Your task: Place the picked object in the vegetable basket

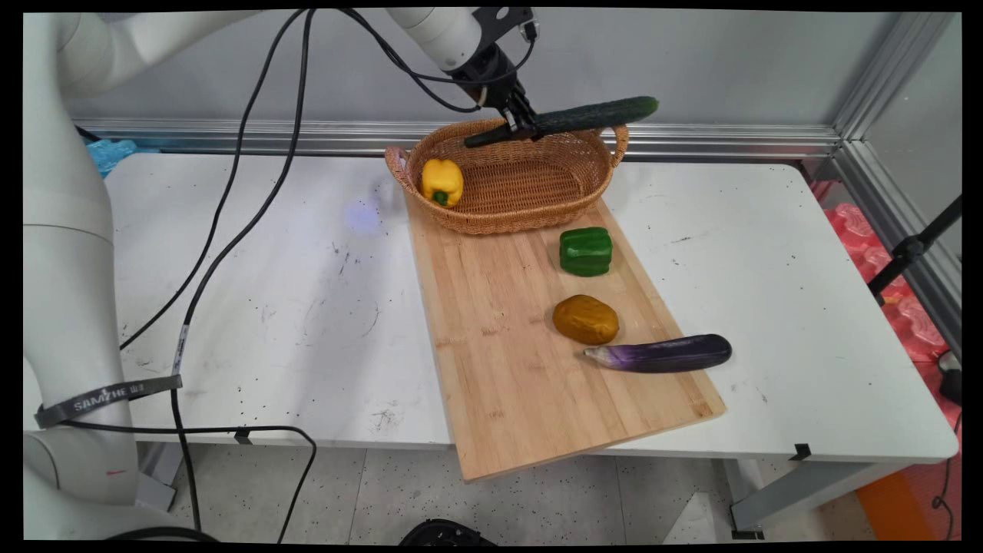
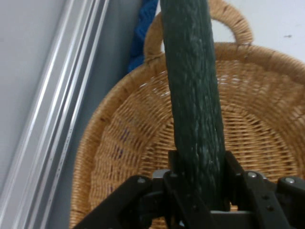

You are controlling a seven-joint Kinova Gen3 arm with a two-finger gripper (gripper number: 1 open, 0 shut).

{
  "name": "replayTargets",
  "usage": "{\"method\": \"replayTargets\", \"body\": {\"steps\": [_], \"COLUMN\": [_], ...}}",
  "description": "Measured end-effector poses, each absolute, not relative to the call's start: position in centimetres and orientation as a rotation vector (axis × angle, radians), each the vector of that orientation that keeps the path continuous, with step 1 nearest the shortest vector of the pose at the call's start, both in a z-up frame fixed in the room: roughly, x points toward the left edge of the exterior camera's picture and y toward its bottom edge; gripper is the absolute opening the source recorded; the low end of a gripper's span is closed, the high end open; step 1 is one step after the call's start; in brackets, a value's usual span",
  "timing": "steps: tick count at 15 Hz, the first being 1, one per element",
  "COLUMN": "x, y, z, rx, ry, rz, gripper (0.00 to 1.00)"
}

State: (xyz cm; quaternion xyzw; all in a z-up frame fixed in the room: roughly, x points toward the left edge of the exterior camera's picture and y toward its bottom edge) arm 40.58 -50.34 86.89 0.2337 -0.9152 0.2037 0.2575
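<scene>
Board, near end: a wooden cutting board [image 1: 499, 346] lay lengthwise across the desk [image 1: 269, 307], its near end overhanging the desk's front edge.
Eggplant: a purple eggplant [image 1: 660, 354] lay at the board's right edge, its far tip past that edge.
Potato: a brown potato [image 1: 585, 319] sat just behind the eggplant, near the same edge.
Green pepper: a green bell pepper [image 1: 586, 250] stood further back on the board, just in front of the basket.
Basket: a wicker basket [image 1: 491, 211] sat on the board's far end, by the desk's back edge.
Yellow pepper: a yellow bell pepper [image 1: 441, 182] lay inside the basket at its left end.
Gripper: the gripper [image 1: 524, 127] hung over the basket's back rim, fingers [image 2: 177, 186] clamped on a cucumber.
Cucumber: the dark green cucumber [image 1: 584, 117] was held in the air near one end, roughly level, its long free end reaching past the basket's right handle.
</scene>
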Motion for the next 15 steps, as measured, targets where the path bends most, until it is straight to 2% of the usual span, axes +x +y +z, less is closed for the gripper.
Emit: {"method": "replayTargets", "body": {"steps": [13,14,15], "x": [42.5,42.5,42.5], "y": [-52.4,-52.5,-52.5], "z": [84.1,83.9,83.8], "rx": [0.669,0.67,0.67], "ry": [-2.467,-2.466,-2.464], "rz": [0.597,0.597,0.596], "gripper": [0.0,1.0,1.0]}}
